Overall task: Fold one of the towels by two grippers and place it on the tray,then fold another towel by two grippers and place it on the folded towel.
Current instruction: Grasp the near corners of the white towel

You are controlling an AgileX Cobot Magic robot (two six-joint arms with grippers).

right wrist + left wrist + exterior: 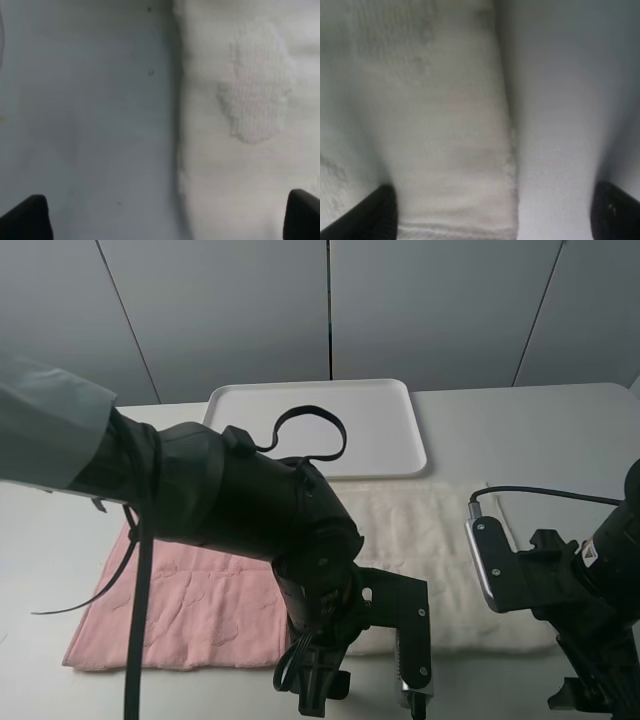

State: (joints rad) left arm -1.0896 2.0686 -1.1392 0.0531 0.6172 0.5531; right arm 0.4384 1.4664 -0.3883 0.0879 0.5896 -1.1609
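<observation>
- Cream towel (pixel 440 540) lies flat just in front of the tray (pixel 310 405), beside the pink towel (pixel 190 600), seemingly longer left to right.
- Left gripper (pixel 495 212): jaws wide, empty, over its edge.
- Right gripper (pixel 163 216): likewise wide, empty, over a towel edge.

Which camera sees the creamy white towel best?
The high exterior view: it shows most of the cream, off-white square cloth towel spread flat, though the left arm hides one end. The left wrist view shows only a blurry piece of towel; the right wrist view shows one edge and its bumpy pattern close up.
</observation>
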